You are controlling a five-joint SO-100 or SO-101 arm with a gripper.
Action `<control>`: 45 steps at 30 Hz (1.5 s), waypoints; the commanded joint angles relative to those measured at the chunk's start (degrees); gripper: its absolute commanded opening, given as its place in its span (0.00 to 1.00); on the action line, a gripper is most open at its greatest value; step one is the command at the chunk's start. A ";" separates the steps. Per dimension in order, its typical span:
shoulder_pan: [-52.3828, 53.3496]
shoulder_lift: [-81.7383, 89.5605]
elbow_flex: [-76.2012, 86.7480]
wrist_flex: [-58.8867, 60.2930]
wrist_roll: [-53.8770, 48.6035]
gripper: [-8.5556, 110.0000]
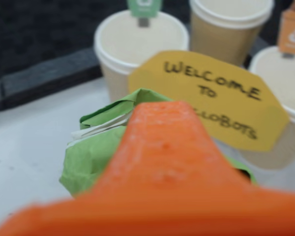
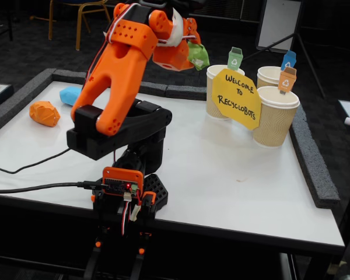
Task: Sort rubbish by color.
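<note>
My orange gripper (image 2: 195,49) is shut on the green crumpled lump (image 2: 199,55) and holds it in the air, left of the cup with the green tag (image 2: 235,58). In the wrist view the green lump (image 1: 96,147) sits behind my orange finger (image 1: 162,147), in front of the cups. The orange lump (image 2: 45,113) and the light blue lump (image 2: 70,95) lie on the white table at the far left in the fixed view.
Three tan ribbed cups stand at the back right: green-tagged cup (image 2: 216,93), blue-tagged cup (image 2: 269,76), orange-tagged cup (image 2: 275,116). A yellow "Welcome to Recyclobots" sign (image 2: 237,98) leans on them. Grey foam edging (image 2: 312,163) rims the table. The arm's base (image 2: 128,186) stands at the front edge.
</note>
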 commanded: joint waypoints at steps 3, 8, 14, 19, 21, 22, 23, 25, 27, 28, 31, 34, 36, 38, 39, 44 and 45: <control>2.72 0.53 -8.44 0.79 0.62 0.07; 2.90 0.53 -11.87 3.78 0.70 0.07; 3.69 0.53 -15.21 6.33 0.70 0.07; 3.34 0.53 -15.73 5.71 0.79 0.07; 3.25 0.53 -16.08 5.27 0.79 0.07; 3.08 0.53 -16.26 5.10 0.79 0.07; 2.99 0.53 -16.52 4.92 0.79 0.07; 2.72 0.53 -16.96 4.75 0.79 0.07; 2.55 0.53 -17.14 4.75 0.79 0.07; 2.55 0.53 -17.23 4.83 0.70 0.07; 2.55 0.53 -17.31 5.10 0.62 0.07; 2.55 0.53 -17.58 5.27 0.53 0.07; 2.55 0.53 -17.93 5.27 0.53 0.07; 2.55 0.53 -18.19 5.45 0.53 0.07; 2.46 0.53 -18.19 5.54 0.53 0.07; 2.20 0.53 -18.19 6.06 0.53 0.07; 2.20 0.53 -18.19 6.06 0.53 0.07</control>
